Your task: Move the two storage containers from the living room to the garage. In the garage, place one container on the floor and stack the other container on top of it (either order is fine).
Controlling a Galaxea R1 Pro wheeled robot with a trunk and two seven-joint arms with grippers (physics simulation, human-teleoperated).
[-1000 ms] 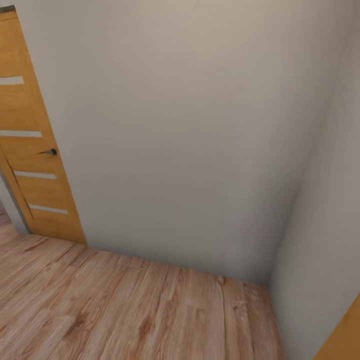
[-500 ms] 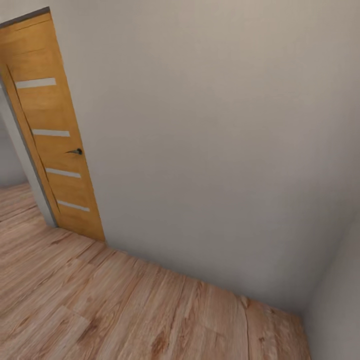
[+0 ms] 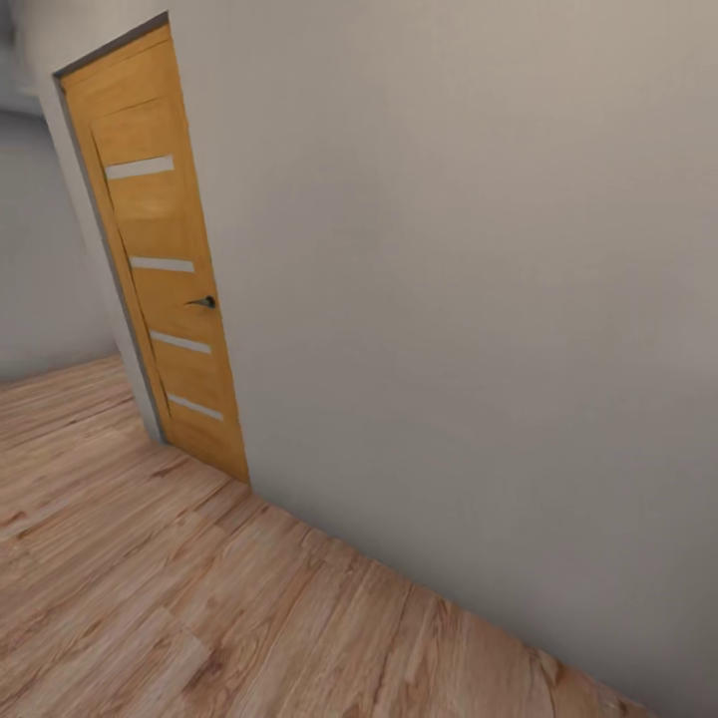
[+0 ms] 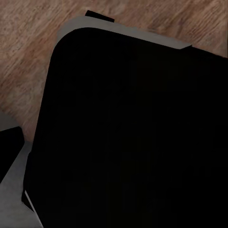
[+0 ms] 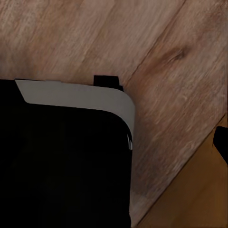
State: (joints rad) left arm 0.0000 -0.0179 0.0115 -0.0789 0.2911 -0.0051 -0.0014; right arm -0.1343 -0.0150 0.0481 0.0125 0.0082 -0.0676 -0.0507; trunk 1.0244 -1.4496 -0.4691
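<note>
The two storage containers are out of view, and so is the garage. I am facing a plain pale grey wall (image 3: 469,299) that meets light wood-plank flooring (image 3: 150,598). An orange-wood door (image 3: 165,269) with pale stripes and a dark handle (image 3: 203,301) is set in this wall at the left. Both wrist views look down at a black, grey-edged part of my own body (image 4: 133,137) (image 5: 61,161) over the same plank flooring.
Left of the door the planks run on toward another grey wall (image 3: 50,269). In the right wrist view a flat orange-brown surface (image 5: 194,194) lies beside the planks, with a small dark shape (image 5: 222,142) at the picture's edge; I cannot tell what either is.
The whole head view has swung left, so the door sits further right in the picture. The wall corner and orange strip at the right edge have left the view.
</note>
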